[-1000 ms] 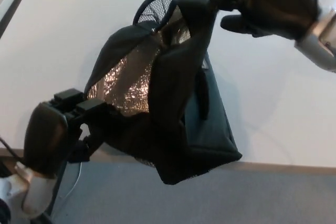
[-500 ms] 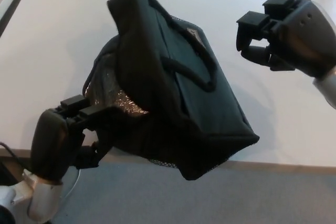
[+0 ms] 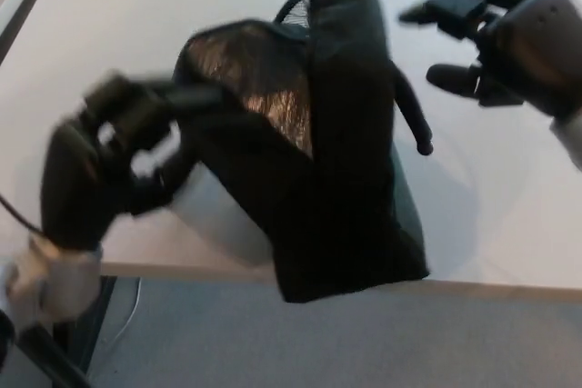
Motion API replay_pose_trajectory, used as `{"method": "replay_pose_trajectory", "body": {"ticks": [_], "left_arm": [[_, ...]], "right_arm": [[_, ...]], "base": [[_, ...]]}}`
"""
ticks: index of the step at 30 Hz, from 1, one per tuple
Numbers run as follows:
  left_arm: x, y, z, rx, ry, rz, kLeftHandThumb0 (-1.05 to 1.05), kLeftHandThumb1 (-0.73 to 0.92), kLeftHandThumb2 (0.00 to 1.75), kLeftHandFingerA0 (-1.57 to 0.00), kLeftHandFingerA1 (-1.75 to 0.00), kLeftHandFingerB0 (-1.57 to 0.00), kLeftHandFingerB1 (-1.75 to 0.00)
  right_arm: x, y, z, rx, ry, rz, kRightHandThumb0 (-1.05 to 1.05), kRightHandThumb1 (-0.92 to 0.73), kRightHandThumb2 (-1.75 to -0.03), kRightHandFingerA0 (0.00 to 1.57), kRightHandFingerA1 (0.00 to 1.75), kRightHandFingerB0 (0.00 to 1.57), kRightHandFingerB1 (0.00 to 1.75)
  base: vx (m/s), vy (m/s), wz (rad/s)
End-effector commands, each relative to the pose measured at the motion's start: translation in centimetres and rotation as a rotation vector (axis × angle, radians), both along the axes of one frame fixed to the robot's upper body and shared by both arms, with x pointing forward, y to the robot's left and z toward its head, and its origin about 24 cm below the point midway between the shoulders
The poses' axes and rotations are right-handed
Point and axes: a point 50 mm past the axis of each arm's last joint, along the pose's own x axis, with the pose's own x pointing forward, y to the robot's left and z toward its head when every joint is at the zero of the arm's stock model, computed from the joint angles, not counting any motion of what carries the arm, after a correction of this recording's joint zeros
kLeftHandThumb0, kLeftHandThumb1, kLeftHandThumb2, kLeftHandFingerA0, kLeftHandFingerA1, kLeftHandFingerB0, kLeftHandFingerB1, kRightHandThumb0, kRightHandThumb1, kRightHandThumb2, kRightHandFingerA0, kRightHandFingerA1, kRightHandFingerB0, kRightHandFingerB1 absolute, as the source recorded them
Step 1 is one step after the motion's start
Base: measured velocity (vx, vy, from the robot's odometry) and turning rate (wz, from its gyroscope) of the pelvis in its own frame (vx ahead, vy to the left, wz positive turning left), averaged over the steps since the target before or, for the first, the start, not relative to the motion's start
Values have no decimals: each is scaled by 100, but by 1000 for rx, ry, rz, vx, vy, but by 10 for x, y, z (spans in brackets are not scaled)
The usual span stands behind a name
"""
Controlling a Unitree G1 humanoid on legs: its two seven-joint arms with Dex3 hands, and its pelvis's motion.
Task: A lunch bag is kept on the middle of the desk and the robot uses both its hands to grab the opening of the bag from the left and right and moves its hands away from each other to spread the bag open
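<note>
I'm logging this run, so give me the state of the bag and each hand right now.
lunch bag: upright at the desk edge, mouth partly open, foil lining showing.
left hand: blurred, opening at the bag's left rim.
right hand: open, clear of the bag.
desk: white, bag standing on it.

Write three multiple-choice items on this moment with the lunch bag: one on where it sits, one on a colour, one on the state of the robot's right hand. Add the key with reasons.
1. Where is the lunch bag?
A. at the desk's near edge
B. on the floor
C. at the desk's far end

2. What colour is the bag's lining?
A. blue
B. shiny coppery-silver
C. red

3. What is the right hand doing?
A. gripping the bag's rim
B. open, clear of the bag
C. pressing the handle flat

Key: 1 A, its base overhangs the desk edge; 2 B, foil glints inside the opening; 3 B, its fingers are spread with white desk between them and the bag, while the left hand opens at the other side.
</note>
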Motion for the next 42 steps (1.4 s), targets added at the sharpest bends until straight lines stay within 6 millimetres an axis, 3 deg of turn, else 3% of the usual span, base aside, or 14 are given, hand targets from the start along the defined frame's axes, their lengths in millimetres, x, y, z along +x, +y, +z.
{"method": "replay_pose_trajectory", "body": {"ticks": [1,3,9,15,18,20,25,26,27,28,29,33,34,42], "left_arm": [[9,8,62,44,-196,47,12,42,91,-13,-48,-11,-47],[11,5,87,89,-264,47,16,54,63,-19,-30,-14,-30],[14,-2,135,223,-413,111,-1,61,67,-9,-25,-9,-16],[0,-7,145,266,-497,102,7,48,77,-6,-20,-2,-19],[-13,2,134,266,-488,118,-2,63,58,-3,-27,0,-26],[-25,21,110,250,-423,145,6,49,80,-5,-21,0,-16],[-67,63,46,151,-197,220,0,64,59,-24,-41,0,-24],[-77,71,32,129,-145,234,-1,60,67,-70,-148,-11,-5],[-89,79,14,89,-76,227,-5,60,68,-38,-59,-9,-18],[-103,86,-3,45,-13,217,-5,60,68,-38,-59,-9,-18],[-111,90,-12,11,42,213,-8,63,63,-24,-33,-9,-21],[-158,108,-68,-108,332,304,-27,70,65,-17,-32,-7,-17],[-175,112,-88,-167,424,357,-37,72,64,-18,-32,-11,-21],[-241,104,-153,-375,687,600,-48,84,65,-23,-34,-14,-28]], "right_arm": [[3,-12,19,4,-2,-96,-68,-59,-59,26,32,14,26],[0,-11,22,12,-7,-79,-69,-48,-77,26,43,11,36],[-10,-7,22,19,-3,-35,-67,-47,-77,31,45,13,37],[-25,-16,15,52,-12,-48,-69,-54,-83,29,46,8,37],[-37,-29,17,71,-35,-63,-68,-55,-81,30,45,11,37],[-58,-44,17,88,-50,-76,-69,-55,-84,29,46,10,38],[-115,-77,-9,168,-99,-30,-63,-54,-81,30,46,15,39],[-126,-81,-19,192,-114,-38,-62,-54,-82,35,48,20,41],[-141,-86,-32,225,-115,-43,-58,-65,-59,44,40,34,33],[-156,-89,-44,257,-112,-48,-58,-65,-59,44,40,34,33],[-164,-91,-51,276,-105,-51,-54,-50,-91,41,57,22,46],[-200,-97,-86,313,-20,-76,-54,-55,-93,33,53,19,45],[-213,-97,-100,342,66,-87,-55,-75,-63,27,32,24,29],[-252,-89,-176,414,397,-225,-62,-60,-84,16,43,8,37]], "base": [[0,0,0],[0,0,0],[0,0,0],[0,0,0],[0,0,0],[0,0,0],[0,0,0],[0,0,0],[0,0,0],[0,0,0],[0,0,0],[0,0,0],[0,0,0],[0,0,0]]}}
